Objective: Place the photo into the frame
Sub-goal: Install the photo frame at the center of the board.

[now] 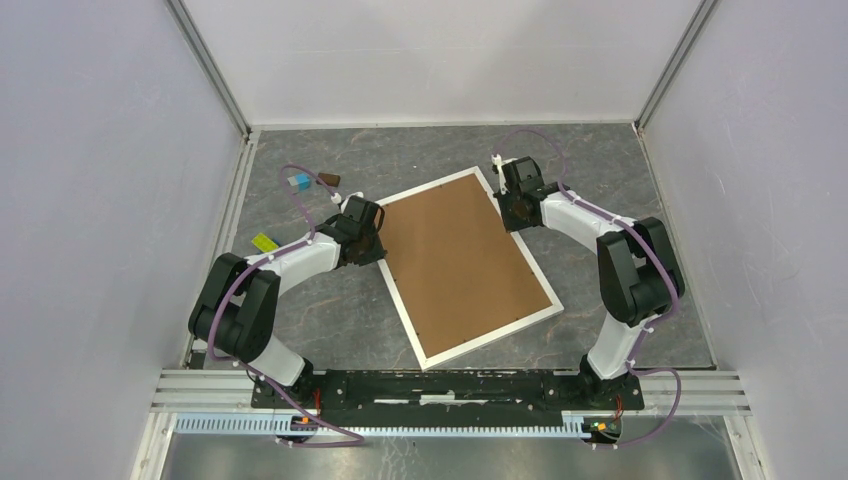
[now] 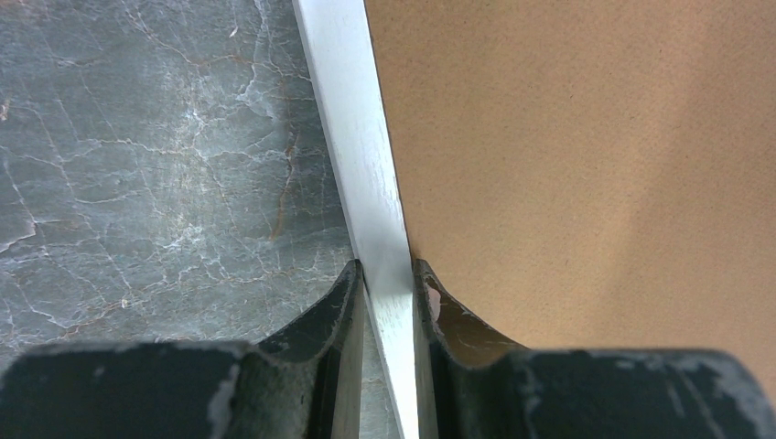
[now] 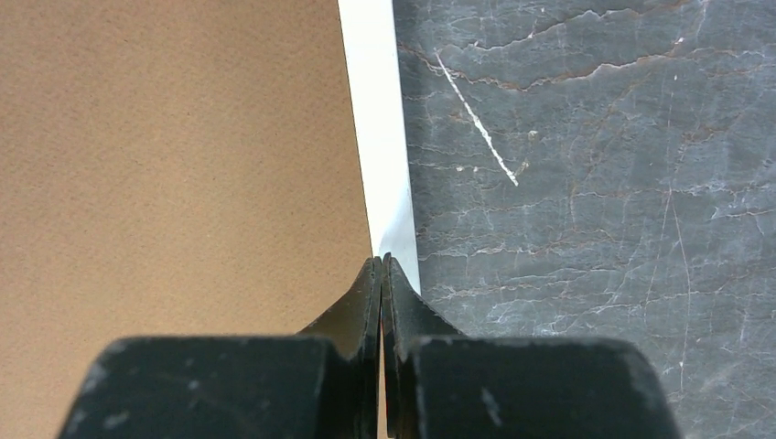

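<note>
The white frame (image 1: 492, 337) lies flat and turned at an angle in the middle of the table, with the plain brown backing board (image 1: 460, 260) filling it. The photo is not in view. My left gripper (image 1: 378, 240) is at the frame's left edge. In the left wrist view the gripper (image 2: 389, 274) has one finger on each side of the white frame edge (image 2: 361, 165), shut on it. My right gripper (image 1: 508, 205) is at the frame's right edge near the far corner. In the right wrist view the gripper (image 3: 381, 261) is shut, its tips over the frame edge (image 3: 380, 137) beside the board (image 3: 174, 155).
A blue block (image 1: 298, 182), a small brown piece (image 1: 328, 180) and a yellow-green piece (image 1: 264, 242) lie at the back left of the grey marbled table (image 1: 330, 310). White walls close in the left, right and far sides.
</note>
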Available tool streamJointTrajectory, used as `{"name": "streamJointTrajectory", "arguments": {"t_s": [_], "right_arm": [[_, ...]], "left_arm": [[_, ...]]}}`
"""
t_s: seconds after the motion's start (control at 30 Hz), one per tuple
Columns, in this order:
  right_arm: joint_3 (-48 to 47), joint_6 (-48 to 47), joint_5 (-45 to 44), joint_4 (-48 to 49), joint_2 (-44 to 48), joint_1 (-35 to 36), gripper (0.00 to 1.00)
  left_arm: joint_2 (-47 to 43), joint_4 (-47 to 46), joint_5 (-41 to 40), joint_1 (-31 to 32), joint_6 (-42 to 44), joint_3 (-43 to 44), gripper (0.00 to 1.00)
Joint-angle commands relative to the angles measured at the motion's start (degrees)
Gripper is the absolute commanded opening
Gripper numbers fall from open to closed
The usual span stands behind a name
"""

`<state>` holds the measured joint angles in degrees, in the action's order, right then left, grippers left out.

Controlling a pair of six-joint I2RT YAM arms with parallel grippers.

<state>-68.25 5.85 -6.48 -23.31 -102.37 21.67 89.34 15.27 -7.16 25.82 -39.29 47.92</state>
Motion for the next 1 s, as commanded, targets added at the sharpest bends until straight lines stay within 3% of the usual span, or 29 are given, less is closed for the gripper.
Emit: {"name": "streamJointTrajectory", "arguments": {"t_s": [0.0,0.97], "right_arm": [[-0.26,-0.82,-1.62,0.32,0.04,0.03,0.00],[2.47,-0.74,1.37,-0.09,0.06,2.55,0.00]], "left_arm": [[2.75,-0.43,1.59,0.33,2.52,-1.13,0.02],[2.80,-0.50,1.87,0.03,2.55,-1.21,0.02]]}}
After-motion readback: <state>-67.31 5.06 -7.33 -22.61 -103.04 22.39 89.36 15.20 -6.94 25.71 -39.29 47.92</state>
